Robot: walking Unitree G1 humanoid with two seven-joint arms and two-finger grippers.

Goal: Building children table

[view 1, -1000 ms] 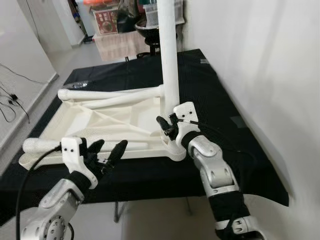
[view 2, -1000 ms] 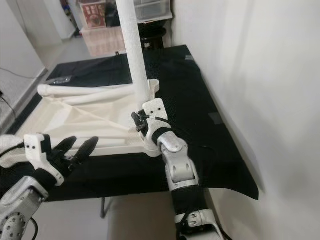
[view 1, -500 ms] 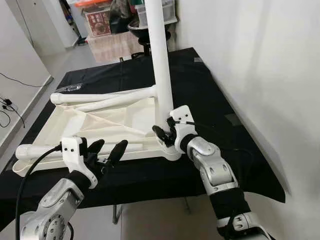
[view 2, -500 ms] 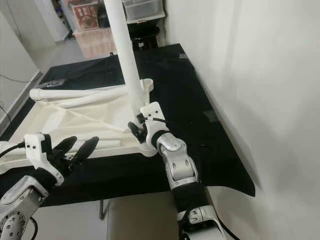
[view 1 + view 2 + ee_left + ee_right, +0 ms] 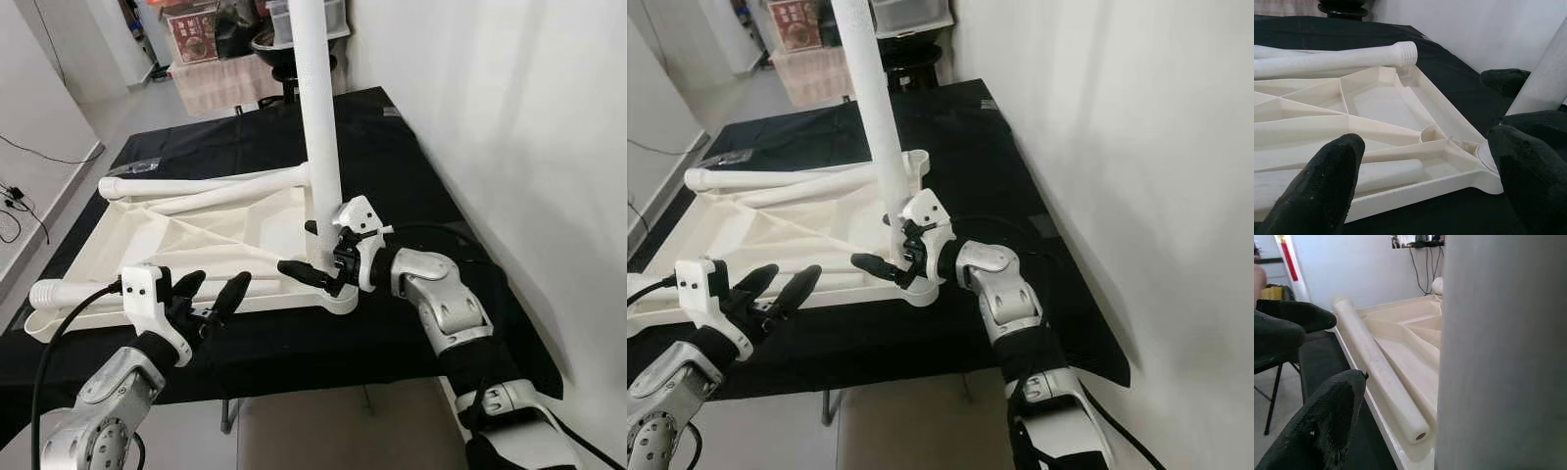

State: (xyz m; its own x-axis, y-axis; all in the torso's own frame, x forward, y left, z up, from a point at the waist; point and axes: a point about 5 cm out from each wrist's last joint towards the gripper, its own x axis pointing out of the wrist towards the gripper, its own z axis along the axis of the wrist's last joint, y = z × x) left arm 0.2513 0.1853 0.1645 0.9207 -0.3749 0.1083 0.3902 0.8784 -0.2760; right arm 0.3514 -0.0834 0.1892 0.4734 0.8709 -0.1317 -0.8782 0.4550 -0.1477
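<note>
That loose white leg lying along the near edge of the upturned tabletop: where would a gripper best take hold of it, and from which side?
Probably at the smooth middle of the loose leg, coming down from above with a finger on each side. It lies flat inside the tabletop, whose raised rim blocks a level approach from the near edge. The left gripper hovers open just in front of it. The round shaft suits a pinch across its width.

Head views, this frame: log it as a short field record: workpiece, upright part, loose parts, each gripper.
workpiece: white tabletop, upside down on black-covered table
upright part: leg standing in near right corner socket
loose parts: three legs lying on the tabletop
right gripper: open, at the upright leg's base
left gripper: open, hovering off the tabletop's near edge
</note>
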